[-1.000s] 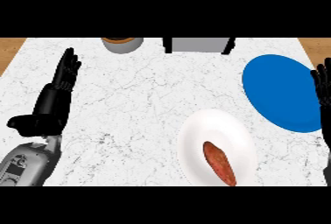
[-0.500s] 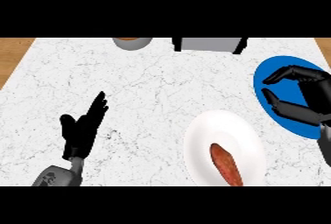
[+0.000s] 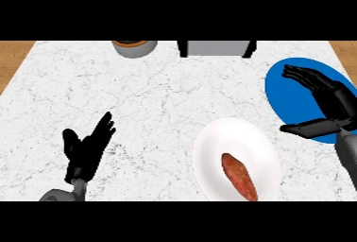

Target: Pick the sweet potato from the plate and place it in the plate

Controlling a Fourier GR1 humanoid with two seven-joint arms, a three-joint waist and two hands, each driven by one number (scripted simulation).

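Sweet potato (image 3: pixel 239 176): lies on white plate (image 3: pixel 209 151), right of plate centre, long axis running from mid-plate toward near rim. Nothing touches it.

White plate: sits on white marble counter (image 3: pixel 174 94), near edge, right of centre. Blue plate (image 3: pixel 282 90): on counter at right, farther back, just beside white plate w/ narrow gap between rims.

Right hand (image 3: pixel 327 101): over blue plate, palm side-on, fingers extended and slightly bent, thumb spread out toward lower left. Wide open, holds nothing. Apart from sweet potato.

Left hand (image 3: pixel 85 151): lower left of view, above bare counter, fingers straight and pointing up-right, thumb out to left. Open, holds nothing. Well apart from both plates.

Back edge of counter: grey round container (image 3: pixel 134 47) w/ brown contents, left of centre; grey box w/ black sides (image 3: pixel 215 48) at centre. Wood surface (image 3: pixel 14 59) shows beyond counter at far left & far right
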